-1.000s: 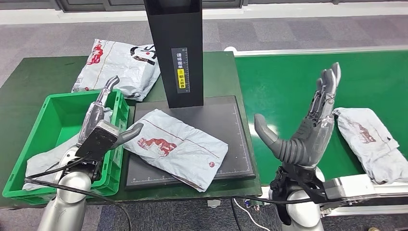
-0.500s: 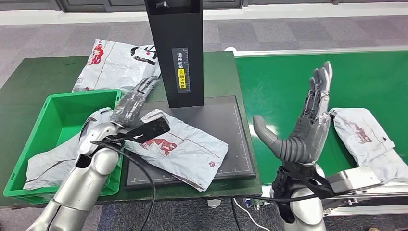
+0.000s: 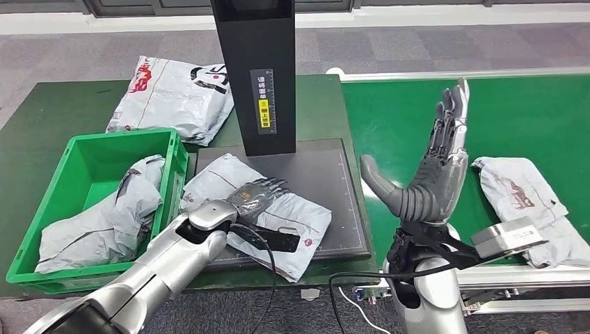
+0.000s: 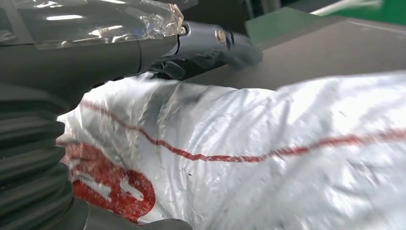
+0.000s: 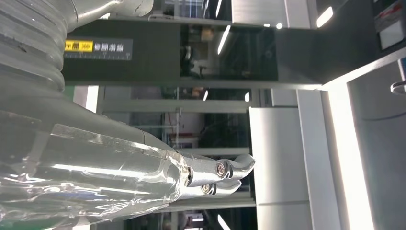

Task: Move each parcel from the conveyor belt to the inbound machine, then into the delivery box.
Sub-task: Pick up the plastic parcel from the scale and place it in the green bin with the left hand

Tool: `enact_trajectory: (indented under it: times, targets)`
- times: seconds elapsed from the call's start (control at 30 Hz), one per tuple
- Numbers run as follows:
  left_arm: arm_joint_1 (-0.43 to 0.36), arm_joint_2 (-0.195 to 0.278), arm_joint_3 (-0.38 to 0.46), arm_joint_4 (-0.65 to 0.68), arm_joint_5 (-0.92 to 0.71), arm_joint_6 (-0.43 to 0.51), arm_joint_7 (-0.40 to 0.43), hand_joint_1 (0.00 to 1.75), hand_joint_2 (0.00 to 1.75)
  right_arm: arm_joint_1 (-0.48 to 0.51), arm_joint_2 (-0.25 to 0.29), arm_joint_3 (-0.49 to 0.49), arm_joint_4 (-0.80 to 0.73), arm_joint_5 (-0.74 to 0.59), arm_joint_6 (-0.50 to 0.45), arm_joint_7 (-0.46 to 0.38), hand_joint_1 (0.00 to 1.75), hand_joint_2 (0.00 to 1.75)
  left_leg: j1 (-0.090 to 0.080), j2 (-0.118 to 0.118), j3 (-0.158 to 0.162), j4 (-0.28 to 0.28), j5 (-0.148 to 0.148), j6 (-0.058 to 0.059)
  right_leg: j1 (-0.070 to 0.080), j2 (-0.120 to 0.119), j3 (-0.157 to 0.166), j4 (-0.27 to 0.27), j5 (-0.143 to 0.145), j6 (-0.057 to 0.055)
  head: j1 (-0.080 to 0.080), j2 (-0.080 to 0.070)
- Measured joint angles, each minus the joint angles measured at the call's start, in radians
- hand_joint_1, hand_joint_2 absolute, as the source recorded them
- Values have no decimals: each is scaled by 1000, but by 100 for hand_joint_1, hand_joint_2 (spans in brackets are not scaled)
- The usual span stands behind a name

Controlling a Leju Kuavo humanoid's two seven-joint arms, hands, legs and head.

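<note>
A grey parcel (image 3: pixel 292 226) with red print lies crumpled on the black plate (image 3: pixel 327 167) of the inbound machine. My left hand (image 3: pixel 254 196) lies on top of it, fingers spread and pointing toward the conveyor belt, nothing gripped. In the left wrist view the fingers (image 4: pixel 215 43) hover just over the same parcel (image 4: pixel 268 158). My right hand (image 3: pixel 431 174) is raised upright and open between the plate and the green conveyor belt (image 3: pixel 487 104); its fingertips (image 5: pixel 232 172) hold nothing. Another grey parcel (image 3: pixel 522 198) lies on the belt to its right. The green delivery box (image 3: pixel 52 188) holds a crumpled parcel (image 3: pixel 104 216).
The machine's black column (image 3: pixel 254 69) stands at the back of the plate. A large grey parcel (image 3: pixel 174 94) lies on the dark green table behind the box. The belt's white frame (image 3: pixel 529 275) runs along the near edge.
My left hand has swung from the delivery box rim rightward onto the parcel on the plate. The right hand drifted slightly left, still raised. The belt parcel shifted a little left.
</note>
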Motion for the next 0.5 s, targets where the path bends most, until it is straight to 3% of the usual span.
enact_trajectory:
  times: [0.4, 0.5]
  targets:
    - [-38, -49, -148, 115, -71, -22, -65, 2, 175, 0, 35, -25, 0, -29, 86, 4, 0, 175, 0, -1, 14, -1, -8, 3, 0, -2, 26, -1, -9, 2, 0, 0]
    - [-43, -52, -173, 119, -86, -18, -68, 130, 175, 0, 39, -29, 0, -41, 107, 3, 0, 175, 0, -1, 18, -1, -9, 4, 0, -2, 30, -1, -11, 2, 0, 0]
